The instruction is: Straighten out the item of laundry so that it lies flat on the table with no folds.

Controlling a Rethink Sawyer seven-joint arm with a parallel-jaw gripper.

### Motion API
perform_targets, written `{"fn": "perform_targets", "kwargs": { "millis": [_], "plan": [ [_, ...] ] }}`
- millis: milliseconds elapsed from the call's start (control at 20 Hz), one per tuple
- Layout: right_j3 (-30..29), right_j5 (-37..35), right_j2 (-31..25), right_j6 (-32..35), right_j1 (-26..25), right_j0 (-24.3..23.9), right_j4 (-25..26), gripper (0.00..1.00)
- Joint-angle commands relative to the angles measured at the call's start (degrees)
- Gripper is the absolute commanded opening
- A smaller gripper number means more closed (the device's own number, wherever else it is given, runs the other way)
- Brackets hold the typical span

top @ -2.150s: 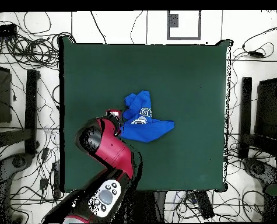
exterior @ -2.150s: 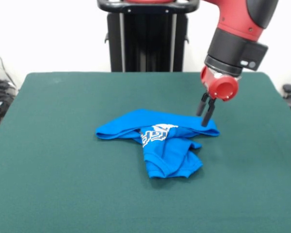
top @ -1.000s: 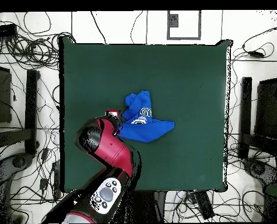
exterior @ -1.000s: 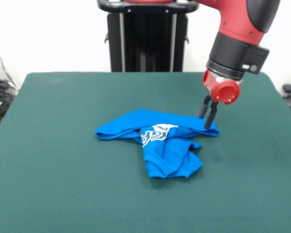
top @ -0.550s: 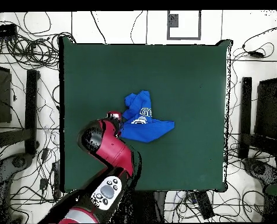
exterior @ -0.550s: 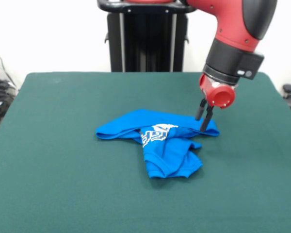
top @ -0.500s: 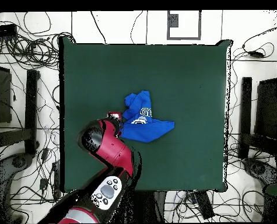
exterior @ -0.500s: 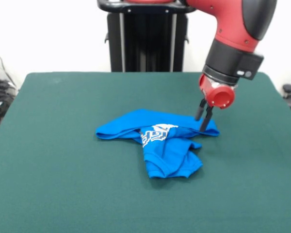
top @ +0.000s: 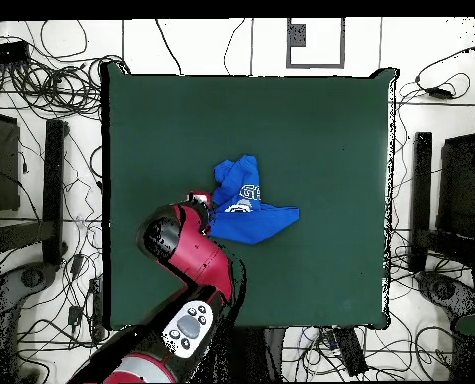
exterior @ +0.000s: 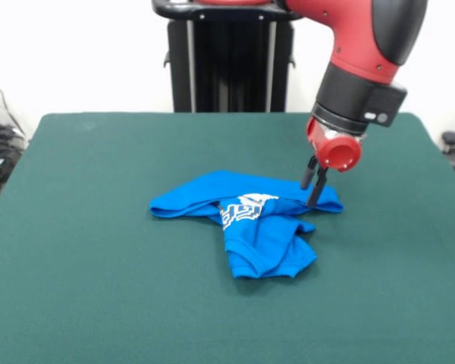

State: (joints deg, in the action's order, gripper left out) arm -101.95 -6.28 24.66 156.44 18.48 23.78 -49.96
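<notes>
The blue garment (exterior: 246, 220) lies crumpled and folded near the middle of the green bench (exterior: 98, 296), white lettering showing. The gripper (exterior: 312, 183) hangs at the garment's right corner, fingers slightly apart, tips at the fabric.

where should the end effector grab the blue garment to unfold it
Probably the outer tip of the garment, the pointed corner at the front view's right, coming straight down from above. That corner lies thin against the table, apart from the bunched middle fold. The end effector already hangs right over it.

Folds hide most of the item of laundry's (exterior: 252, 219) lettering.
</notes>
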Motion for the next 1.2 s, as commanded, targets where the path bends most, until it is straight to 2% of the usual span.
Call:
{"fn": "perform_targets", "kwargs": {
  "millis": [50, 500, 650, 750, 1200],
  "plan": [
    [1.43, 1.89, -7.57, 8.58, -3.71, 0.83, 0.65, 1.00],
    [1.56, 3.34, -7.85, 10.50, -4.16, 1.83, -0.87, 1.00],
    [4.74, -3.29, -2.15, 12.01, -7.49, 5.94, -2.15, 1.00],
    [5.67, -5.15, -0.58, 12.98, -8.52, 7.06, -2.44, 1.00],
    [6.36, 0.60, -2.25, 13.91, -10.66, 7.59, -5.75, 1.00]
  ]
}}
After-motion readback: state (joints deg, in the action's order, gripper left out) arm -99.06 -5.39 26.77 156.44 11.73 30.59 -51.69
